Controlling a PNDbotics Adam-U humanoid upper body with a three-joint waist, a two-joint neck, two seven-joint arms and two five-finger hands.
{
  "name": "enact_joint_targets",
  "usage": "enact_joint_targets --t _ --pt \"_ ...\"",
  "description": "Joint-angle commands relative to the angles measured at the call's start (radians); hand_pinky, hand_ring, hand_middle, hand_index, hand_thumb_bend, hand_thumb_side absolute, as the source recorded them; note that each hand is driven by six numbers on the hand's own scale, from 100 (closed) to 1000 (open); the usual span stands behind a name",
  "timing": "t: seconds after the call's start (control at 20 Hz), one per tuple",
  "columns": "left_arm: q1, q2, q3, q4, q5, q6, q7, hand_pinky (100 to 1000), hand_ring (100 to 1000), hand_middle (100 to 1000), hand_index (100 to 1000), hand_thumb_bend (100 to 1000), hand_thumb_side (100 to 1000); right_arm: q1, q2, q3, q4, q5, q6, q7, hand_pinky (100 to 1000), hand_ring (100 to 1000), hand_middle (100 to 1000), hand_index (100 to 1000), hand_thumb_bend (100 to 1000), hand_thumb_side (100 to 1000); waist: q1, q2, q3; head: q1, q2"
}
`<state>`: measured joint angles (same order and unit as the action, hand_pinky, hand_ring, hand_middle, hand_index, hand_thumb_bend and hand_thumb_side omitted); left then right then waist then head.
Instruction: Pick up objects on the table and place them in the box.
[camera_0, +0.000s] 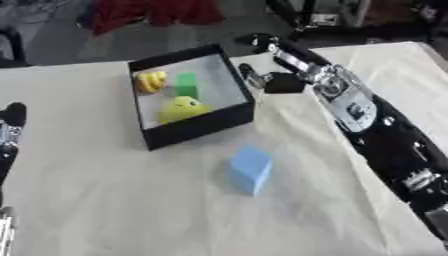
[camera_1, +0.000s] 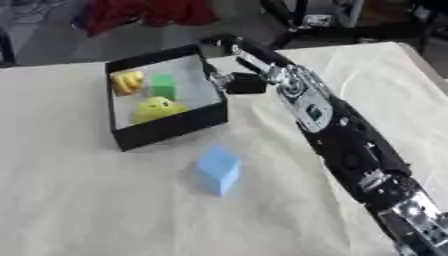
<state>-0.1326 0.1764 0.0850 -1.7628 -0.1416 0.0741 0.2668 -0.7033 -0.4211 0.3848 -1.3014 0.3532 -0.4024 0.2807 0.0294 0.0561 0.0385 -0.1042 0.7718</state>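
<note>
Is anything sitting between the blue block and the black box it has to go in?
Nothing visible. Only bare cream tablecloth lies between the light blue cube and the black open-topped box. The box's near wall faces the cube. The right hand is beyond the box's far right side, not in that path.

Cube (camera_0: 251, 170) before box (camera_0: 197, 131)

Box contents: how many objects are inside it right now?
3 in the box: a yellow object at its far left corner, a green block beside it, a yellow-green rounded object nearer. Walls may hide more.
</note>
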Motion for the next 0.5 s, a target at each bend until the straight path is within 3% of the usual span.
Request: enact_joint_targets --t 0.05,0.3,0.4,0.45,0.5 --pt "-0.007 0.030 0.010 -0.010 -0.007 -0.001 0.006 665 586 601 805 792 685 0.024 -0.053 0.040 -0.107 -0.059 -0.025 0.043 878 961 925 965 100 810 -0.014 -0.019 -0.002 0.007 -0.002" --pt "-0.007 0.031 0.008 -0.008 -0.006 0.000 0.006 664 586 600 805 793 685 0.091 -0.096 0.106 -0.240 -0.138 0.031 0.128 884 967 957 985 100 823 -0.014 -0.019 -0.003 0.003 -0.002" --pt "-0.007 0.031 0.008 -0.008 -0.006 0.000 0.006 664 585 600 805 793 685 0.108 -0.095 0.093 -0.280 -0.166 0.072 0.235 885 970 967 988 100 771 -0.013 -0.019 -0.004 0.004 -0.002" --pt "-0.007 0.030 0.009 -0.007 -0.006 0.000 0.006 664 585 600 805 793 685 0.112 -0.094 0.083 -0.290 -0.179 0.087 0.280 888 975 980 995 100 699 -0.012 -0.019 -0.005 0.004 -0.002" --pt "-0.007 0.030 0.009 -0.007 -0.006 0.000 0.006 664 585 600 805 793 685 0.117 -0.090 0.079 -0.290 -0.178 0.093 0.321 888 976 982 996 100 695 -0.011 -0.019 -0.004 0.003 -0.002"
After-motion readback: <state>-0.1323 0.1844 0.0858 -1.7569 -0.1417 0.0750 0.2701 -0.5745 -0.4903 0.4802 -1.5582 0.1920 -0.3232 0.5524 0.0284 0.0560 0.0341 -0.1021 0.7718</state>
